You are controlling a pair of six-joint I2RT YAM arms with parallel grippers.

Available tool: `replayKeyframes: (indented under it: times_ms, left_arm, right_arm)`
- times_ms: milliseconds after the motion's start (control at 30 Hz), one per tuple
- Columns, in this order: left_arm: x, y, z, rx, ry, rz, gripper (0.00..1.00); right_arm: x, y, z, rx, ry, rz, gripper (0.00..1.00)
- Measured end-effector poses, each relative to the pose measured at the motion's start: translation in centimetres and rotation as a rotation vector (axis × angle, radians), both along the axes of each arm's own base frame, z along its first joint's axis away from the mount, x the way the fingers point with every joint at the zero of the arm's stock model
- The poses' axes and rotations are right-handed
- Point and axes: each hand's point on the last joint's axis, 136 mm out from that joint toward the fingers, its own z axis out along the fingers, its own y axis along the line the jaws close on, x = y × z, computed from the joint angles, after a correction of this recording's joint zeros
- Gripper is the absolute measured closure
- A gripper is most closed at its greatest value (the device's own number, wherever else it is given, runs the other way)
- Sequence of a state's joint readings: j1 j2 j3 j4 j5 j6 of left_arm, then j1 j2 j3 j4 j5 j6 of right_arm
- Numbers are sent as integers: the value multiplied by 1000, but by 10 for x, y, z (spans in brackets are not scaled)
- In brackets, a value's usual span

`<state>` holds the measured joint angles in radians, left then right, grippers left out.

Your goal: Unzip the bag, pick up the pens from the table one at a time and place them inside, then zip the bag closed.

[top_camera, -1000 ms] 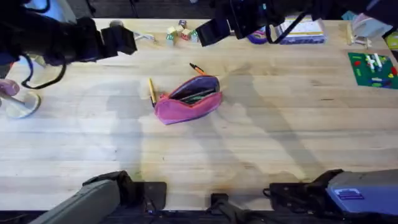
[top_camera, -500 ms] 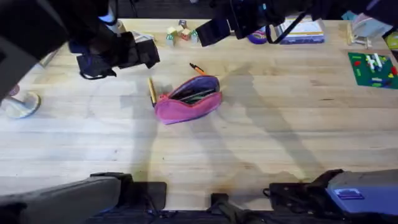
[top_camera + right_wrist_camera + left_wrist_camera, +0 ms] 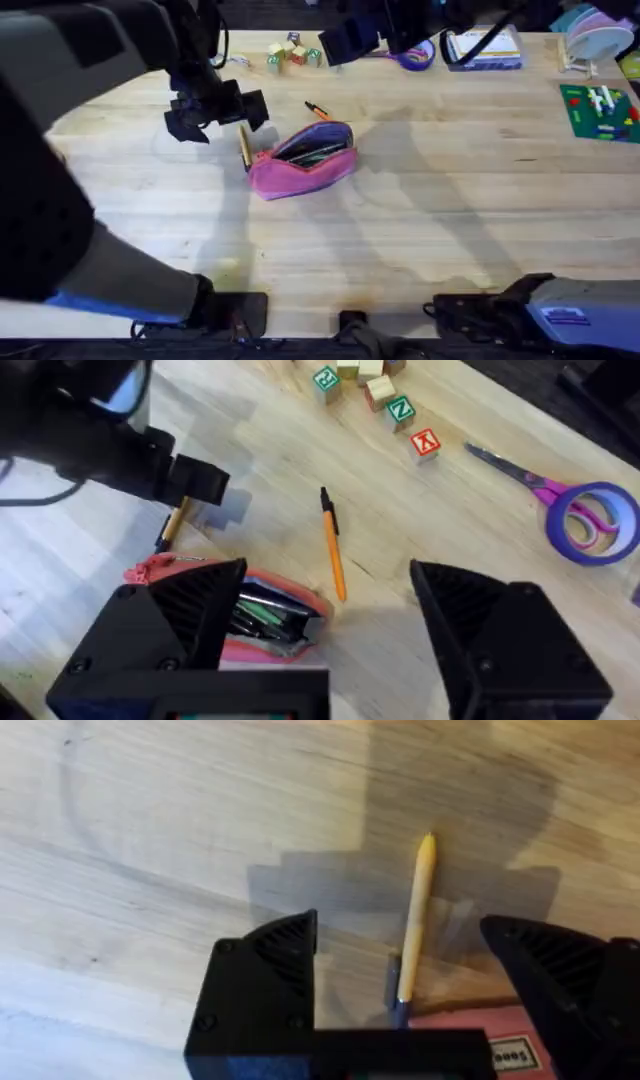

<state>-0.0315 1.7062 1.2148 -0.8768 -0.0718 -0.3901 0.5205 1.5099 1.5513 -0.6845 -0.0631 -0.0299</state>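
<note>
The pink bag (image 3: 303, 162) lies unzipped mid-table, with dark pens showing inside it (image 3: 268, 615). A yellowish-tan pen (image 3: 243, 147) rests on the table against the bag's left end. In the left wrist view this pen (image 3: 415, 910) lies between my open fingers, with the bag's corner (image 3: 470, 1042) just beyond. My left gripper (image 3: 220, 117) hovers open just above and left of that pen. The orange pen (image 3: 317, 110) with a black tip lies behind the bag, also seen in the right wrist view (image 3: 333, 552). My right gripper (image 3: 375, 40) hangs open, high over the table's far side.
Letter blocks (image 3: 290, 52) and pink-handled scissors (image 3: 572, 510) lie at the back of the table (image 3: 450, 220). A book (image 3: 485, 48) and a green board (image 3: 600, 110) sit at the back right.
My left arm has come down and now hovers over the yellowish-tan pen. The right gripper shifted only slightly. The bag and pens stayed put.
</note>
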Motion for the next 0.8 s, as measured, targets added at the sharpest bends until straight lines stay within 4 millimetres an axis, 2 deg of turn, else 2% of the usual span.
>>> replayKeyframes:
  times_ms: [67, 100, 233, 500, 600, 667, 767, 800]
  left_arm:
    - [5, 0, -9, -1, 5, 0, 7]
    - [7, -2, -21, -9, 23, -1, 6]
    - [5, -6, -37, -29, 72, -5, 6]
    - [12, -7, -37, -40, 69, -22, 115]
    - [13, -7, -37, -40, 68, -22, 294]
    - [13, -7, -37, -40, 68, -24, 483]
    - [13, -6, -37, -38, 71, -27, 910]
    - [13, -6, -37, -39, 73, -28, 940]
  right_arm:
    - [0, 0, 1, 1, -2, 0, 5]
    - [0, 0, 1, 1, -1, 0, 4]
    - [0, 0, 1, 1, -1, 0, 4]
    - [0, 0, 1, 1, -1, 0, 3]
    - [0, 0, 1, 1, -1, 0, 3]
    - [0, 0, 1, 1, -1, 0, 3]
    - [0, 0, 1, 1, -1, 0, 4]
    - [0, 0, 1, 1, -1, 0, 3]
